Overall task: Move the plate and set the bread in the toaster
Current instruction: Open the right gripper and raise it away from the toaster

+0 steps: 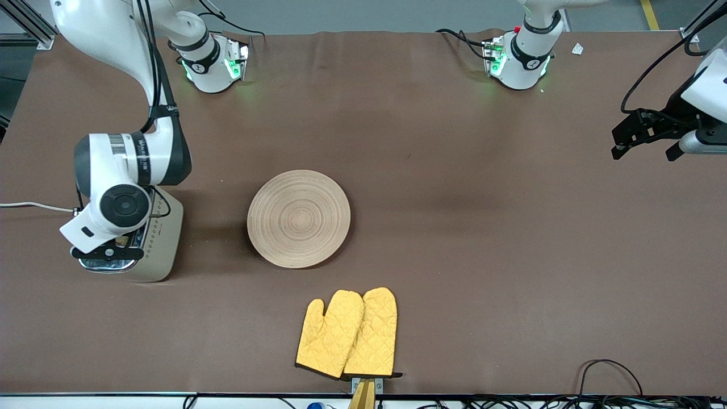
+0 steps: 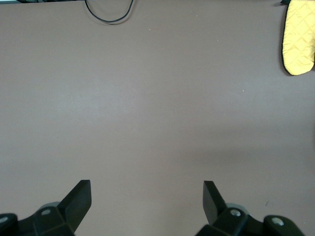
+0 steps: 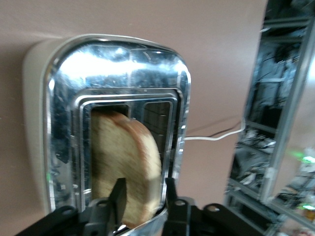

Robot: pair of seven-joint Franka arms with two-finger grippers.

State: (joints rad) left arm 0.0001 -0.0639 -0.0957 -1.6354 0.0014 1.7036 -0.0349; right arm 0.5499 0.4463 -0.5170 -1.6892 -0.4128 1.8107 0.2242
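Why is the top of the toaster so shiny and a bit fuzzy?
Right wrist view: the toaster has a chrome top that mirrors bright light, and the bread in its slot, between the right claw's fingers, looks smeared. Front view: soft shadows lie beside the toaster and plate. Left wrist view: even light, no glare; the left claw waits open over bare table.

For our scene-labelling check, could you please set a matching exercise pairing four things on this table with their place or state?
Things:
1. bread
2. plate
3. oven mitts
4. left gripper

Places or states:
A. open over bare table
B. lying nearest the front camera
C. in a toaster slot
D. empty, mid-table

Pairs: 1-C, 2-D, 3-B, 4-A
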